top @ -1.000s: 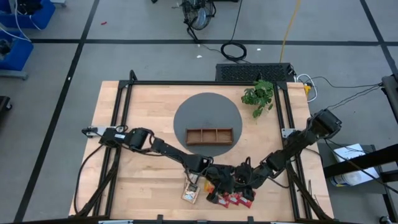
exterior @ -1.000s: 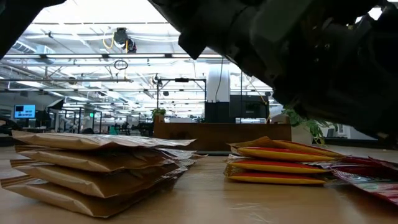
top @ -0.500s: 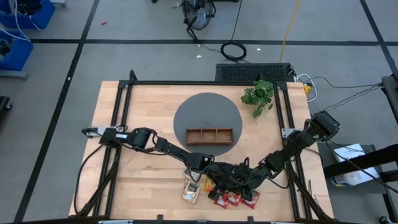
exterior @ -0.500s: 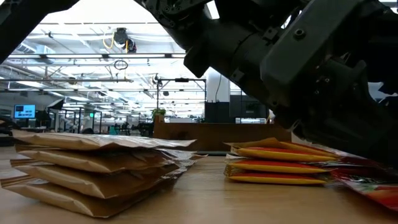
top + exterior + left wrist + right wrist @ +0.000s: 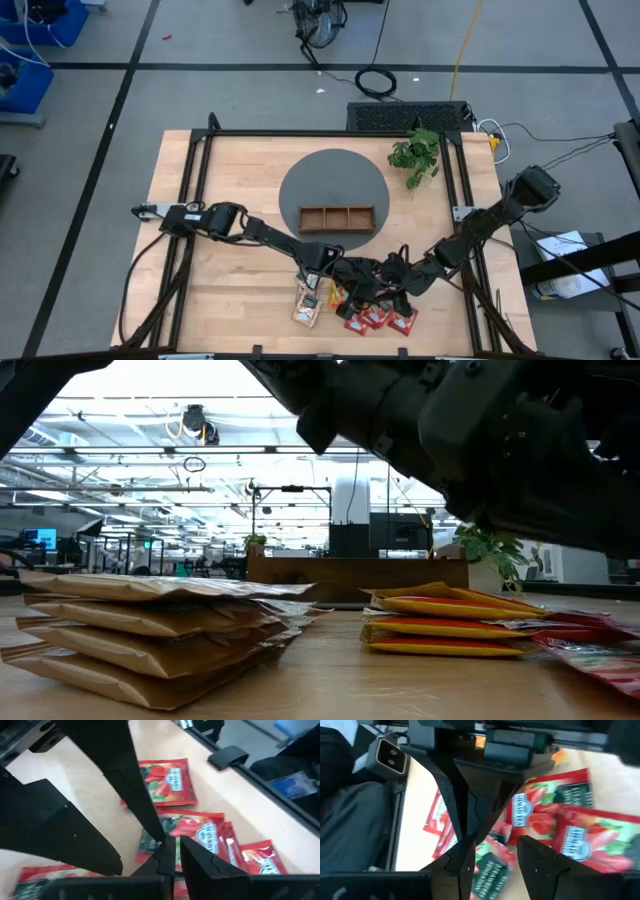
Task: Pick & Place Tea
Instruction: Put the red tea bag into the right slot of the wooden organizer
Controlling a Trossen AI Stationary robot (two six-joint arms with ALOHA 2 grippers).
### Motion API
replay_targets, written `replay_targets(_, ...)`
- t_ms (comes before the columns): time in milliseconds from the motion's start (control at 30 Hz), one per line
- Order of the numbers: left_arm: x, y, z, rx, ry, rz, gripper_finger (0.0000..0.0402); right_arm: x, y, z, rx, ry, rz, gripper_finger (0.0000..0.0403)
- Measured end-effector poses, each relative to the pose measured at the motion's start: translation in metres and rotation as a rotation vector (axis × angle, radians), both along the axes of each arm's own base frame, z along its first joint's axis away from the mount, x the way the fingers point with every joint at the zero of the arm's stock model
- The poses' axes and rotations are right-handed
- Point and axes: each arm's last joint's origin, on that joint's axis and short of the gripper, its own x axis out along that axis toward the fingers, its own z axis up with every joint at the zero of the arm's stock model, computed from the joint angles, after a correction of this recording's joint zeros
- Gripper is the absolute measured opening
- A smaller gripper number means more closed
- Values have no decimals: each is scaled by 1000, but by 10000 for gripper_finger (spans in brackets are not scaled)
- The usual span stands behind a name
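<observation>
The tea sachets lie flat near the table's front edge: a cream pile (image 5: 307, 305), orange-yellow ones (image 5: 335, 294) and red ones (image 5: 378, 317). In the low view they show as stacks: cream (image 5: 150, 630), orange-yellow (image 5: 450, 625), red (image 5: 590, 650). My left gripper (image 5: 345, 283) hangs over the red sachets (image 5: 170, 782) with only a narrow slit between its fingertips (image 5: 177, 847) and nothing in it. My right gripper (image 5: 385, 285) faces it from the right, open (image 5: 495, 852), above red sachets (image 5: 580, 837). The two grippers stand close together.
The brown three-compartment tray (image 5: 337, 217) sits on a grey round mat (image 5: 300, 180) at the table's middle. A small green plant (image 5: 415, 155) stands at the far right. Black frame rails (image 5: 195, 200) run along the table's sides.
My right gripper has risen, and the red sachets under it show more fully now. The sachet stacks have stayed where they were.
</observation>
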Motion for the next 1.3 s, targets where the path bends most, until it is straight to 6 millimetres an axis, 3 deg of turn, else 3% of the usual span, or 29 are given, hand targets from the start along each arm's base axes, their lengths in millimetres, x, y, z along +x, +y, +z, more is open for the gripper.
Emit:
replay_targets(233,0,18,-7,79,71,94,5,-15,-17,-2,-139,132,-108,132)
replay_targets(367,0,28,-13,83,93,121,12,-17,-30,-8,-180,229,-192,135)
replay_targets(567,1,33,-14,86,98,125,5,-12,-41,-9,-193,251,-228,152)
replay_targets(733,2,33,-27,86,109,123,12,-15,-50,-12,-216,327,-283,163)
replay_targets(867,4,35,-30,79,102,128,4,-18,-55,-21,-131,357,-293,171)
replay_targets(1167,5,39,-31,69,105,144,4,-26,-62,-43,149,231,-227,179)
replay_targets(1300,5,40,-32,66,108,146,11,-33,-66,-50,158,260,-230,164)
